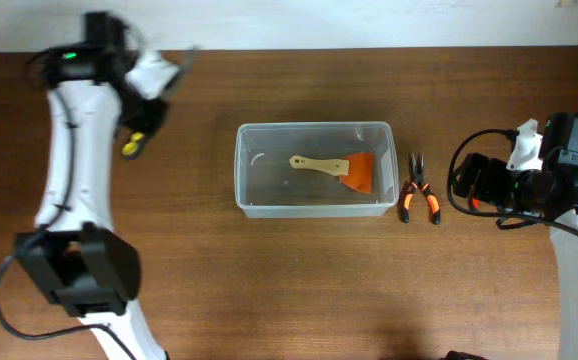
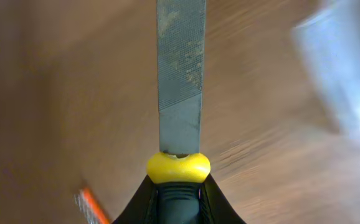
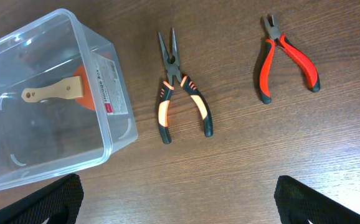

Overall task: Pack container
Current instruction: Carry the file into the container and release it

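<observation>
The clear plastic container (image 1: 314,205) stands mid-table and holds a scraper (image 1: 339,167) with a wooden handle and an orange blade. My left gripper (image 1: 149,108) is at the far left, raised and shut on a metal file (image 2: 180,81) by its black and yellow handle; the view is motion-blurred. My right gripper (image 3: 177,199) is open and empty, right of the container (image 3: 108,93). Black-and-orange long-nose pliers lie on the table between the container and my right gripper, and red-handled pliers beneath my right gripper.
Only the long-nose pliers show clearly in the overhead view (image 1: 419,195), just right of the container. A blurred orange-and-grey item (image 2: 90,205) shows on the table at the lower left of the left wrist view. The table is dark brown wood.
</observation>
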Motion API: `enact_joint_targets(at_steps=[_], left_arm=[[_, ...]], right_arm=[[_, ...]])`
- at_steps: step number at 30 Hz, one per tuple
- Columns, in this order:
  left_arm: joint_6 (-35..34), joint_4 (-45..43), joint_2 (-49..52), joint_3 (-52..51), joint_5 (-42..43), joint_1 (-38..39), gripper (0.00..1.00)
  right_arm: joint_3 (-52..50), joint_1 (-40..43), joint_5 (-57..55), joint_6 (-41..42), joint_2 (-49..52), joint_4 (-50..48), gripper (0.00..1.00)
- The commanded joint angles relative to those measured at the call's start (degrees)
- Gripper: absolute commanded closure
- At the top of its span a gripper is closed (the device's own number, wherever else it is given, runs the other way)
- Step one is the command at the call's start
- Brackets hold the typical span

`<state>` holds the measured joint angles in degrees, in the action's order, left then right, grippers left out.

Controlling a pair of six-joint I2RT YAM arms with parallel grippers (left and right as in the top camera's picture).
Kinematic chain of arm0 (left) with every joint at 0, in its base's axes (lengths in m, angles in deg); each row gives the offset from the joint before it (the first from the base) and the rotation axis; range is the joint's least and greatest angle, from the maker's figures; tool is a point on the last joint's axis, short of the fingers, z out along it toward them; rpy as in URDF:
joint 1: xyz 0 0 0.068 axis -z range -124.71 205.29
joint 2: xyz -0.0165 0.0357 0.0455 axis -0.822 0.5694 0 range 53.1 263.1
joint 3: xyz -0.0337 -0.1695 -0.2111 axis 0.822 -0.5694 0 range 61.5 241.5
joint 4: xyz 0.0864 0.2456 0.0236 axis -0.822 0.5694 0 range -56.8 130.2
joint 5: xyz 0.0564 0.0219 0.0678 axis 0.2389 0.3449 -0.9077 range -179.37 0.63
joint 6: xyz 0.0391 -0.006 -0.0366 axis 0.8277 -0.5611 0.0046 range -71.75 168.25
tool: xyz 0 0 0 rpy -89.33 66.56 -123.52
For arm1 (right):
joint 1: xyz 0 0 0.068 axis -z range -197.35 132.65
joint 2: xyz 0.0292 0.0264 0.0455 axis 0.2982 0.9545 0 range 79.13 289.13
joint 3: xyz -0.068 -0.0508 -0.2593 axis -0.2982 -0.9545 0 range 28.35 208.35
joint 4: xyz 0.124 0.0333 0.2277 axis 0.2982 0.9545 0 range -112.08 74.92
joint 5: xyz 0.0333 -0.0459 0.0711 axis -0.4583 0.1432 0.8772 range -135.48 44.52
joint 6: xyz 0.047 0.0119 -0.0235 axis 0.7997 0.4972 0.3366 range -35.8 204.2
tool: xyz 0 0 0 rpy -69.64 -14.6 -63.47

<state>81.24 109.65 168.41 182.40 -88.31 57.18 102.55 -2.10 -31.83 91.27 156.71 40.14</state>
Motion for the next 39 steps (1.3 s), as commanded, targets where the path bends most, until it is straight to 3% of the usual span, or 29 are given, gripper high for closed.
enact_joint_targets(at_steps=[1, 7, 13, 20, 39], left_arm=[[9.46, 1.90, -2.62, 3.19, 2.40, 9.11, 0.98], [21.07, 2.49, -2.56, 2.84, 2.36, 25.29, 0.98], [27.19, 1.29, -1.09, 2.56, 2.16, 32.13, 0.98], [31.61, -1.88, 5.14, 1.90, 1.79, 31.32, 0.98], [31.43, -7.28, 15.21, 1.90, 2.51, 25.29, 0.98]], right_arm=[[0.92, 0.22, 0.76, -0.11, 0.15, 0.02, 0.01], [0.92, 0.22, 0.76, -0.11, 0.17, 0.02, 0.01], [0.92, 0.22, 0.76, -0.11, 0.15, 0.11, 0.01], [0.92, 0.22, 0.76, -0.11, 0.15, 0.24, 0.01], [0.92, 0.22, 0.74, -0.13, 0.15, 1.46, 0.01]])
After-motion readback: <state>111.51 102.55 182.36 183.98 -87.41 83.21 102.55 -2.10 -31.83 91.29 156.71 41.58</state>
